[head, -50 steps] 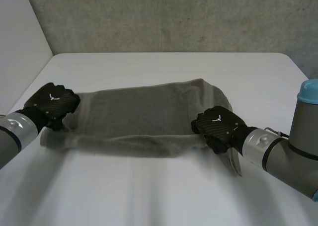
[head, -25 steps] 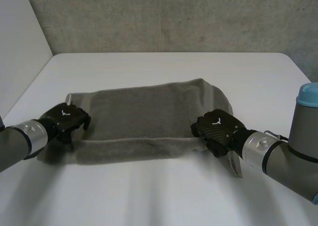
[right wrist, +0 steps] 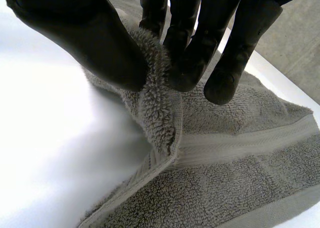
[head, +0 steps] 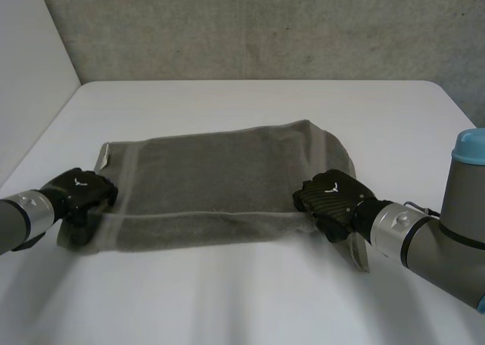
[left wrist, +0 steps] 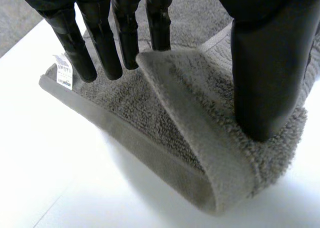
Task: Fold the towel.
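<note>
White table (head: 250,102) takes lower 2/3 of head view; matte, far corners rounded at upper L and upper R. Grey concrete wall (head: 265,26) runs across top of frame behind table, rough w/ small specks. Plain white panel (head: 30,49) at upper L, meets concrete wall at a slanted seam. Table surface also bright white in both wrist views.

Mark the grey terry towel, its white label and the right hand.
grey terry towel (head: 220,174): head view, flat middle.
white label (left wrist: 64,71): left wrist view, its printed face.
right hand (head: 331,193): head view, back of the hand.
</note>
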Robot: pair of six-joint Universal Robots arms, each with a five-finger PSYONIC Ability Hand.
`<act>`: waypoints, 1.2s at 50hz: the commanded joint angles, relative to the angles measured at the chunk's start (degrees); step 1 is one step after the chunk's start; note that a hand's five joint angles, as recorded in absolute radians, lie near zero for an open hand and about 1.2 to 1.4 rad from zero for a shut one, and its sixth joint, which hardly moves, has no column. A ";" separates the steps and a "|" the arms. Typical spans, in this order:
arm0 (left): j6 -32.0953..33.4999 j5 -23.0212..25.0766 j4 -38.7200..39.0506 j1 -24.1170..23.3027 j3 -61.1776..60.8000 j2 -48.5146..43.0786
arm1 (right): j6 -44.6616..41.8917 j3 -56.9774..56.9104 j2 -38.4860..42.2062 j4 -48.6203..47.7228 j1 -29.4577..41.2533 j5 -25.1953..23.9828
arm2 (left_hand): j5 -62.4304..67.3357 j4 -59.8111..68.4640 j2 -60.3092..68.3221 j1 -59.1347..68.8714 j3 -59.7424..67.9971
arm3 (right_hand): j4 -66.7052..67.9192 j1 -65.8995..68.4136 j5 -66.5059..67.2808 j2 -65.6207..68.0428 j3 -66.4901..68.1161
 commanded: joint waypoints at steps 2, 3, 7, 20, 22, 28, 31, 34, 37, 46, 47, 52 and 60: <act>0.34 0.11 -1.12 0.18 -0.42 -0.56 | 0.11 0.08 -0.05 -0.01 -0.05 0.09 | 3.97 2.12 2.18 2.27 2.02 | 3.69 4.19 3.61 5.67 3.85; 0.34 0.11 -1.90 0.18 -0.42 -0.47 | 0.20 0.08 -0.05 -0.01 -0.14 0.09 | 8.96 7.12 7.17 7.27 7.02 | 3.69 4.19 3.61 5.67 3.85; 0.25 0.11 -3.93 0.18 -0.34 -0.21 | 0.29 0.08 -0.05 -0.01 -0.14 0.26 | 29.70 27.86 27.91 28.01 27.76 | 3.69 4.19 3.61 5.67 3.85; -0.54 0.72 -6.22 1.23 -2.18 4.54 | 1.78 0.08 0.13 0.08 0.48 1.49 | 49.72 47.87 47.93 48.03 47.77 | 3.69 4.19 3.61 5.67 3.85; -0.54 0.90 -6.22 1.67 -3.23 4.72 | 3.53 0.00 0.21 0.08 0.48 2.89 | 49.72 47.87 47.93 48.03 47.77 | -3.25 -2.74 -3.33 -1.27 -3.09; -0.54 0.99 -6.13 1.93 -5.25 5.68 | 7.49 0.08 0.48 0.08 -0.05 6.49 | 55.22 53.38 53.43 53.53 53.28 | -43.12 -42.62 -43.20 -41.15 -42.96; -0.54 0.99 -6.04 2.11 -5.70 6.21 | 8.73 0.08 0.65 0.17 -0.23 7.47 | 55.25 53.40 53.46 53.55 53.30 | -48.40 -47.89 -48.48 -46.42 -48.24; -0.62 1.07 -5.87 2.90 -6.31 7.44 | 11.19 0.96 0.74 0.17 -0.31 8.79 | 55.25 53.40 53.46 53.55 53.30 | -52.94 -52.44 -53.02 -50.96 -52.78; -0.62 1.07 -5.78 3.60 -6.49 8.06 | 13.21 2.28 0.74 0.08 -0.49 8.88 | 55.25 53.40 53.46 53.55 53.30 | -53.11 -52.60 -53.19 -51.13 -52.95; -1.06 1.16 -5.52 5.54 -5.35 8.58 | 16.64 4.83 2.94 -3.26 -0.40 10.02 | 55.25 53.40 53.46 53.55 53.30 | -52.10 -51.59 -52.18 -50.12 -51.94; -1.50 1.16 -5.52 5.62 -5.35 8.58 | 18.47 4.92 3.29 -4.13 -0.40 10.71 | 55.25 53.40 53.46 53.55 53.30 | -51.60 -51.09 -51.68 -49.62 -51.44; -2.56 1.69 -5.34 5.98 -5.26 9.02 | 22.69 4.83 4.61 -5.45 -0.49 12.12 | 55.25 53.40 53.46 53.55 53.30 | -47.41 -46.91 -47.49 -45.43 -47.25; -2.82 3.71 -5.60 7.82 -5.35 9.37 | 23.67 4.92 5.05 -6.51 -0.49 12.30 | 55.25 53.40 53.46 53.55 53.30 | -5.84 -5.34 -5.92 -3.86 -5.68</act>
